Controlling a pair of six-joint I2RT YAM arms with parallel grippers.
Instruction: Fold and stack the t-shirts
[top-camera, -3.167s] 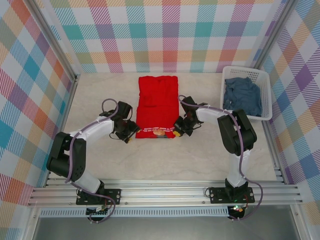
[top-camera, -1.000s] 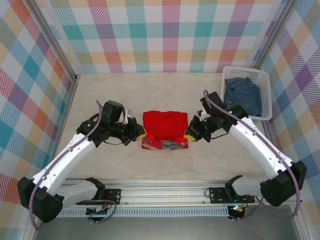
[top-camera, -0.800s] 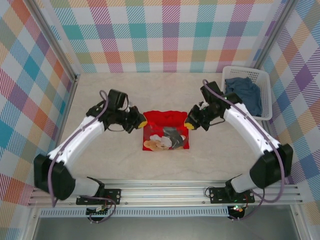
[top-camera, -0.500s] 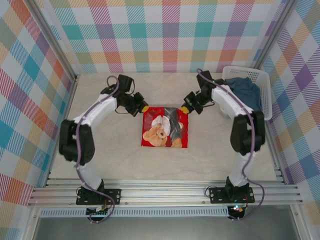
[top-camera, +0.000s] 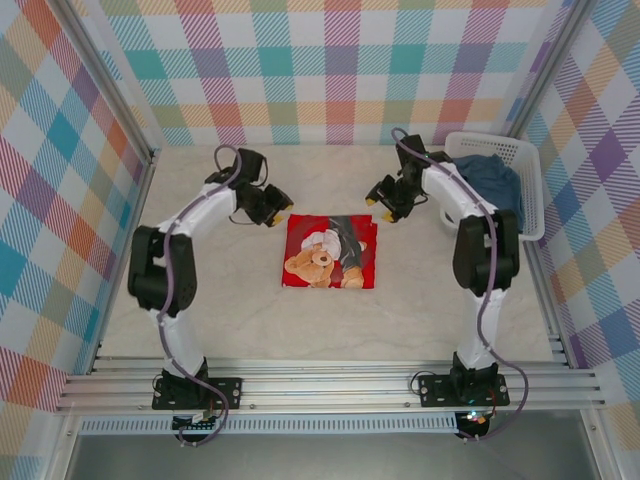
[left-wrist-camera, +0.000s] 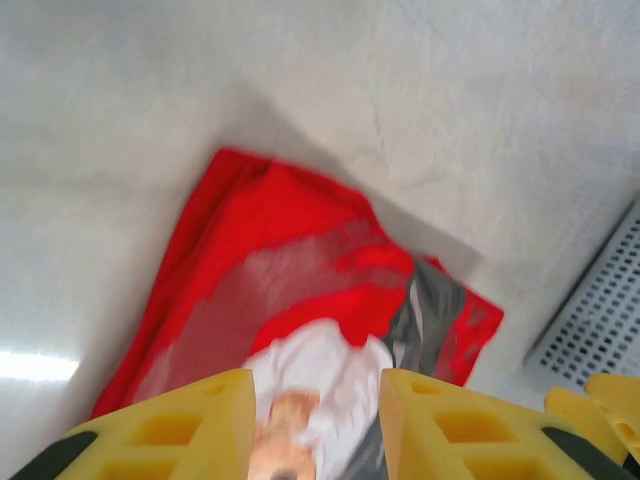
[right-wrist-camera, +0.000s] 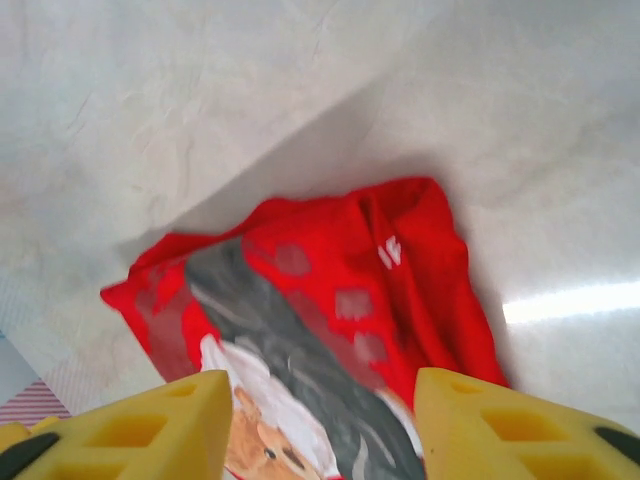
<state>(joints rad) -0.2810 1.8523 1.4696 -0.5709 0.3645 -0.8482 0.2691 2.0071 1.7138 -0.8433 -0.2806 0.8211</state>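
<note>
The desk (top-camera: 200, 290) is seen from above with a single garment laid flat near its middle, and the basket (top-camera: 533, 195) is set at the far right corner. Within the basket the blue shirt (top-camera: 488, 190) is found bunched and crumpled, not yet folded; it is judged that this shirt has yet to be taken out, spread, folded and stacked. The red shirt (top-camera: 330, 252) is laid on the desk between the two arms as a compact, roughly square packet with the bear print turned upward; its far edge is a little rumpled in the wrist views, but the fold is judged to be finished. About half of the task is therefore taken to be done, with one shirt folded and no stack formed so far. The left hand (top-camera: 281, 206) is held just beyond the far left corner of the red shirt, its fingers parted a moderate way with nothing gripped between them. The right hand (top-camera: 380, 203) is held just beyond the far right corner, its fingers spread somewhat wider and likewise empty. Neither hand is seen to be touching the cloth.
</note>
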